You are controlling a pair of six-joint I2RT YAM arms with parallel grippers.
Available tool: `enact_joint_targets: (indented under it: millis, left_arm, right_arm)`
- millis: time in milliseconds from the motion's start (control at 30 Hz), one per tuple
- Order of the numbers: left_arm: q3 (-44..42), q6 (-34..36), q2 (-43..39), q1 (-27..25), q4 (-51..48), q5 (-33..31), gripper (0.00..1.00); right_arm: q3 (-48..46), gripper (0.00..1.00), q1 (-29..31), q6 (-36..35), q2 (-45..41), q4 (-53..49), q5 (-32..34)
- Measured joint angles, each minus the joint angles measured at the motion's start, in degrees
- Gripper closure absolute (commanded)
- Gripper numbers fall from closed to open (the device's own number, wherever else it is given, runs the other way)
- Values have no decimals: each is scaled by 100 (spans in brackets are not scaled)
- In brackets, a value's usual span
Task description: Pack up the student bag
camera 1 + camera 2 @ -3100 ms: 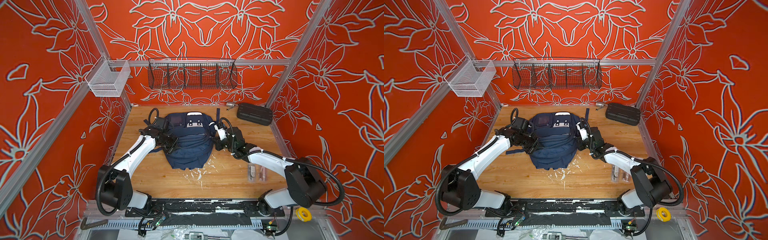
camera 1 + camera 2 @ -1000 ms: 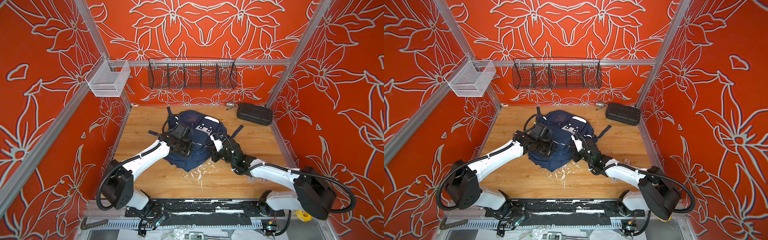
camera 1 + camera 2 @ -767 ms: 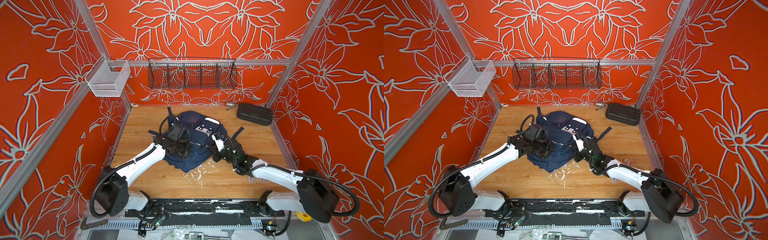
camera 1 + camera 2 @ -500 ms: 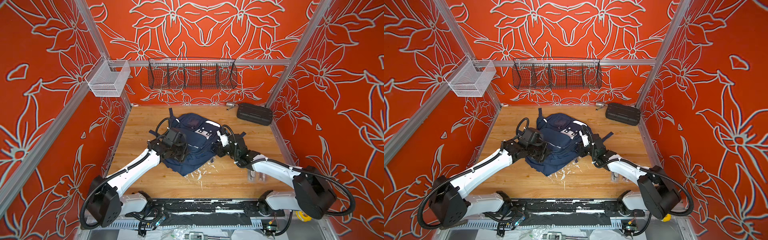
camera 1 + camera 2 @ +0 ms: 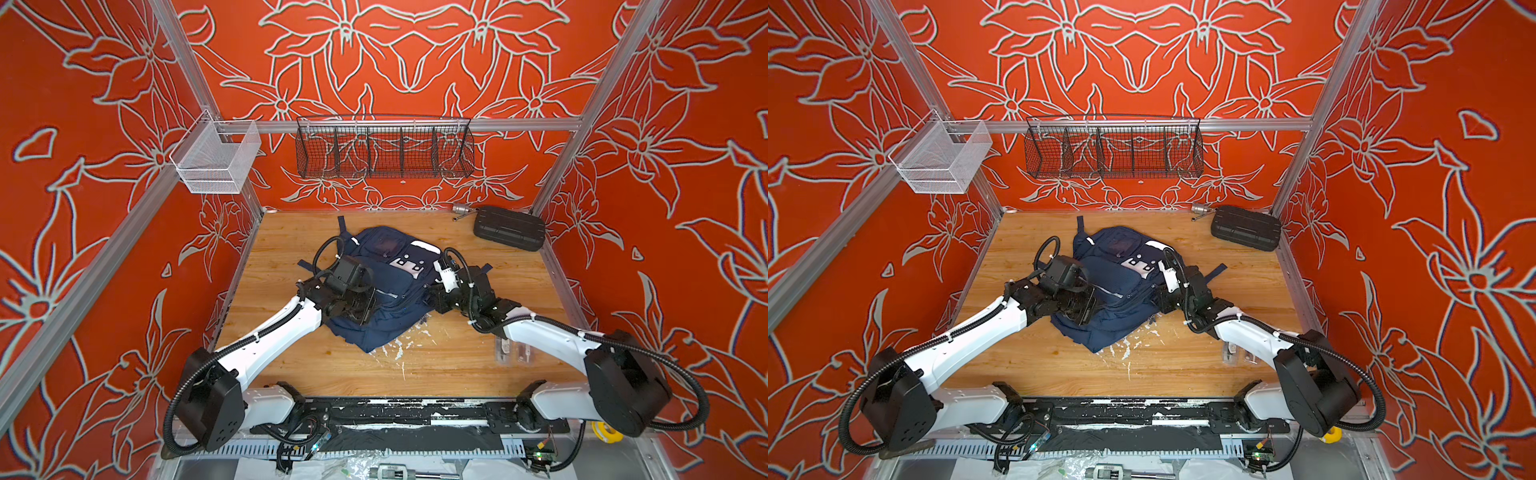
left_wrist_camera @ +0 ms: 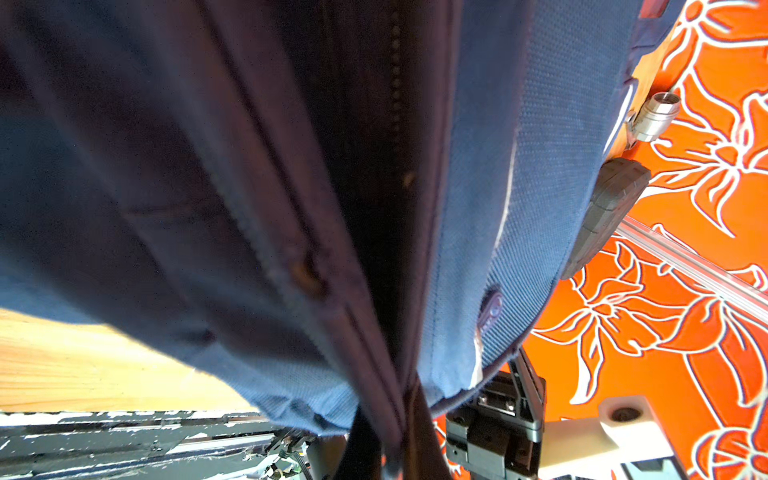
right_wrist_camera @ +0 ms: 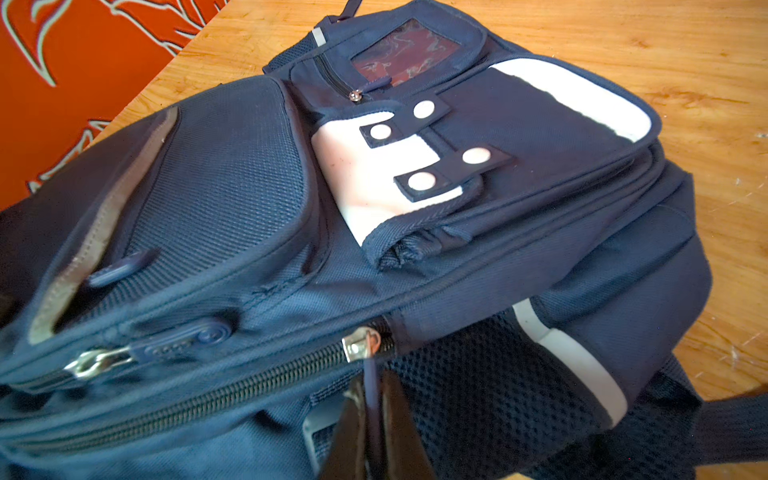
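On the wooden desk (image 5: 291, 237), about its middle and nearer the back edge, lies the student bag (image 5: 399, 307). It is coarse navy woven cloth, soft and slumped, so I judge it light, floppy and sure to sag wherever lifted; seams, bound edges and straps should grip best. My left fingers (image 6: 360, 451) are pressed together on a fold near its lower seam. The black mesh side pocket (image 7: 478, 374) looks stretchy, the white patch (image 7: 361, 183) smooth. My right fingers (image 7: 401, 432) pinch the thin navy zip pull (image 7: 371, 386) beneath the metal slider (image 7: 360, 347).
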Motion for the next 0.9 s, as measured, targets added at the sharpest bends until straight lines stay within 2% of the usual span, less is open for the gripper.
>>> enact_joint_targets:
  millis: [433,500,533,600,767,900]
  left_arm:
    - [-107,-118,-105,-227,192,-221,100]
    - [-155,-109,-138,-240,225,-243,77]
    - [-155,-59,-140,-262,225,-264,64]
    - [-76,114,-149,-299,74,-299,52]
    - [575,1047,-210,-341,-490,-579,39]
    - [817,1969,-501,-339,-654,-863,28]
  right_arm:
    - [387,100,-153,-149,389,-299,-144]
    - [389,100,-175,-201,389,-306,-243]
    - [387,91,-190,-236,380,-306,-299]
    - [385,74,-227,-297,323,-319,-348]
    - [326,42,-317,-592,-400,-402,-201]
    - [229,31,-328,-750,-1165,-501,24]
